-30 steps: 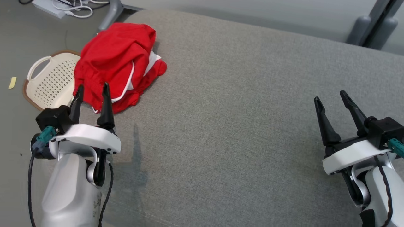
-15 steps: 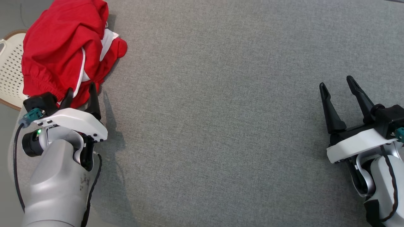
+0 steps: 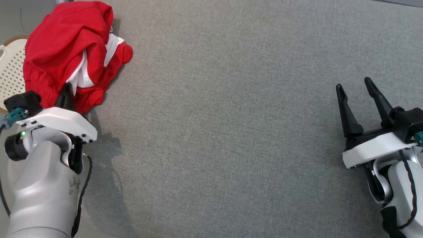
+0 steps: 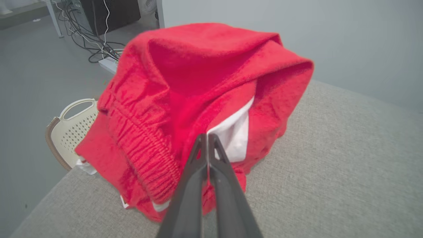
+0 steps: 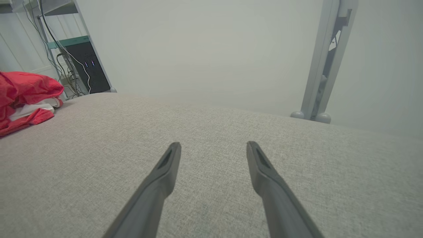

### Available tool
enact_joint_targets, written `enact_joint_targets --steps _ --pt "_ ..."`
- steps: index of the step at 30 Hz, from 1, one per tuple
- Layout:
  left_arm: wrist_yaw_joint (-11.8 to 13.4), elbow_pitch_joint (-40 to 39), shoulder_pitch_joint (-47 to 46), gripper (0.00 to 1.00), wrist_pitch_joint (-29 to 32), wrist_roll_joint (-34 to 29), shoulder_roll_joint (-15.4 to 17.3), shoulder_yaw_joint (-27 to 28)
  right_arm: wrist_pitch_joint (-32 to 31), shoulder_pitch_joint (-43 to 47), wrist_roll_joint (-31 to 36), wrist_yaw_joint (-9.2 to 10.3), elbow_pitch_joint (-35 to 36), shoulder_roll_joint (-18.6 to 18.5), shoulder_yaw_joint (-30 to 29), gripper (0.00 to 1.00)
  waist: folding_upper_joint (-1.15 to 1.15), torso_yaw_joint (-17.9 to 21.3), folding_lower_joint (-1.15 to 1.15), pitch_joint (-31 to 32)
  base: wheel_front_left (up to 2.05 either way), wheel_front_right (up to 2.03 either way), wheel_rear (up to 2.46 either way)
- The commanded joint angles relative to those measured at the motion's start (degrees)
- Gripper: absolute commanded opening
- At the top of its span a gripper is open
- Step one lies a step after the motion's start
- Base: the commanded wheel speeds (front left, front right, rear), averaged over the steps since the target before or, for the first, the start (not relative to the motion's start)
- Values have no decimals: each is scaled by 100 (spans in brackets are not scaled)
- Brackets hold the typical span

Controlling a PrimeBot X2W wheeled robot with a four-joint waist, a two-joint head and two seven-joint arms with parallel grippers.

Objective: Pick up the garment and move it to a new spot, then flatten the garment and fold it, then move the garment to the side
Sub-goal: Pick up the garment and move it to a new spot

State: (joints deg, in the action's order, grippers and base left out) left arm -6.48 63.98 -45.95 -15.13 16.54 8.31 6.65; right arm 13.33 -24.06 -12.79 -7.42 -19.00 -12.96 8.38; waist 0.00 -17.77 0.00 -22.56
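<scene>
The red garment with white trim lies crumpled at the far left of the grey cushion. My left gripper is at the garment's near edge, its jaws pressed together on a fold. In the left wrist view the garment rises as a heap, and the left gripper pinches it where the red cloth meets a white panel. My right gripper stands open far to the right above bare cushion. In the right wrist view the right gripper holds nothing, and the garment shows at the left edge.
A cream perforated basket sits on the floor beside the cushion's left edge, partly under the garment; the left wrist view shows the basket too. Cables and a power strip lie on the floor beyond. A grey post stands behind the cushion.
My left gripper reached the garment's near edge and shut on a fold, and more of the white panel now shows. The camera tilted down. The right gripper stayed open.
</scene>
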Motion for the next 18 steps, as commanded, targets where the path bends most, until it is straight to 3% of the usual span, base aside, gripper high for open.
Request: enact_joint_targets --steps 1,18 --pt "17 -163 74 0 -1 -57 54 34 46 46 -26 -13 -6 -4 -10 100 0 13 0 67 0 0 0" --pt "91 -3276 1522 0 0 -575 5 378 195 627 -57 -13 -195 346 -356 100 0 198 0 1371 0 0 0"
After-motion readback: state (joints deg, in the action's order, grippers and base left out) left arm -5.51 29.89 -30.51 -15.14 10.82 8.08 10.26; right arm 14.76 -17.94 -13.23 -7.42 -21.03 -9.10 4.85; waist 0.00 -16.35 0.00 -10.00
